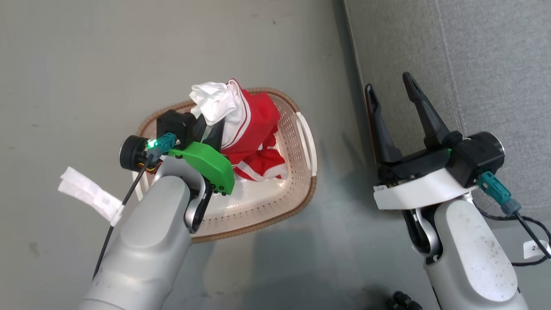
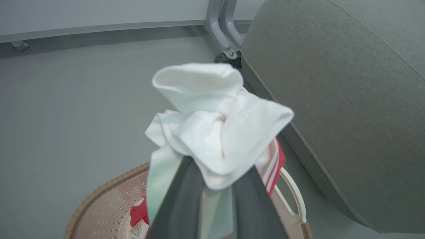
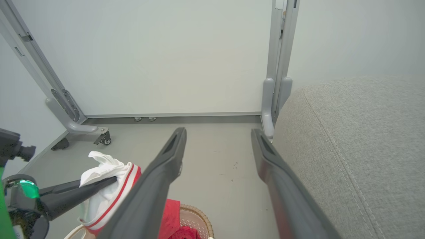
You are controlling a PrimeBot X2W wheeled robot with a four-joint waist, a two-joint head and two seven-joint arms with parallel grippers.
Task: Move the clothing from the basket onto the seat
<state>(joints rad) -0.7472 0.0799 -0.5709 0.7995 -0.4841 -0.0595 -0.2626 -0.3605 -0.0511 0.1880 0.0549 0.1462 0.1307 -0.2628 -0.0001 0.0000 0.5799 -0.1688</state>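
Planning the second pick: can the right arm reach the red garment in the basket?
Probably yes: the right gripper stands open beside the basket, and the red garment lies uncovered at that side.

L gripper [image 1: 212, 129] is pinched shut on the clothing [image 1: 254, 125], w/ its arm stretched in from low left. R gripper [image 1: 389, 84] is held wide open, fingers pointed up & apart.
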